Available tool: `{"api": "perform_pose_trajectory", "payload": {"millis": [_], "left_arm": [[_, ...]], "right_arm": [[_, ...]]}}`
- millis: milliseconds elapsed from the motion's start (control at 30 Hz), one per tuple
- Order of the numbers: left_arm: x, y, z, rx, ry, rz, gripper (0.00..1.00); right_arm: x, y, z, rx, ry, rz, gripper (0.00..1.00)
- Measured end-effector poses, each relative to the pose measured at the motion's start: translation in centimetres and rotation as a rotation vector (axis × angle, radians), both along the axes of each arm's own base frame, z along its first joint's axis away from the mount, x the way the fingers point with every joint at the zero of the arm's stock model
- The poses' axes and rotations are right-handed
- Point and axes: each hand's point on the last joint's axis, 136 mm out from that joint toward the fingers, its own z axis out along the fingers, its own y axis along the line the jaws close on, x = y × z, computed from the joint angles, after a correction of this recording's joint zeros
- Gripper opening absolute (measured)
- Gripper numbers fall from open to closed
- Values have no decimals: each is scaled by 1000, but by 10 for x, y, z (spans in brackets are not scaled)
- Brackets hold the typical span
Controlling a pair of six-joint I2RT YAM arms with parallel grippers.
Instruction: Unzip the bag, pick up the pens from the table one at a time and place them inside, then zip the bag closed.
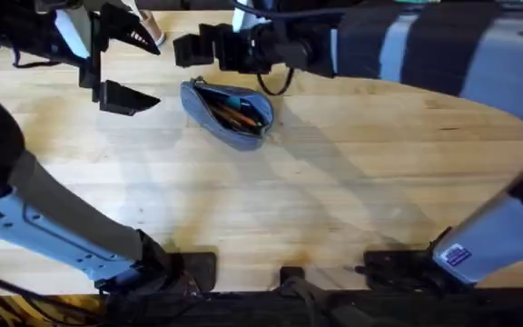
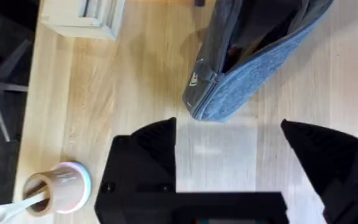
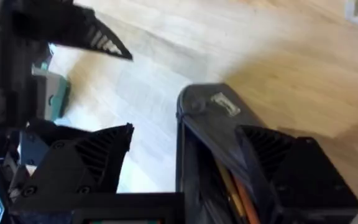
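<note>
Bag (image 1: 229, 112) is seen from overhead lying unzipped on the worktop (image 1: 334, 200), pens (image 1: 234, 114) already inside, its long axis running from far-left to near-right. The right gripper (image 1: 189, 50) is poised just beyond the bag's far-left end, nearer than the left gripper (image 1: 121, 68), whose fingers are spread wide and empty.

From the left wrist, one closed end of the bag (image 2: 253, 56) is shown just ahead of the open fingers (image 2: 157, 143).

From the right wrist, the spread, empty fingers (image 3: 98, 152) are seen straddling the bag's (image 3: 210, 118) end; the zipper pull cannot be located.
</note>
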Motion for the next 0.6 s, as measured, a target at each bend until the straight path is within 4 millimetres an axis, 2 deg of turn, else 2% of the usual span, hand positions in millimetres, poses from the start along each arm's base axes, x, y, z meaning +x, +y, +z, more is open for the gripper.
{"api": "perform_pose_trajectory", "payload": {"millis": [167, 400, 600], "left_arm": [[3, 1, -21, -27, 57, 0, 993], [4, 2, -24, -30, 63, 0, 993], [3, 1, -24, -31, 64, 0, 993]], "right_arm": [[16, 13, -18, -8, 0, 5, 997], [23, 19, -59, -29, 42, 3, 997], [19, 31, -64, 26, 72, 42, 998]]}}
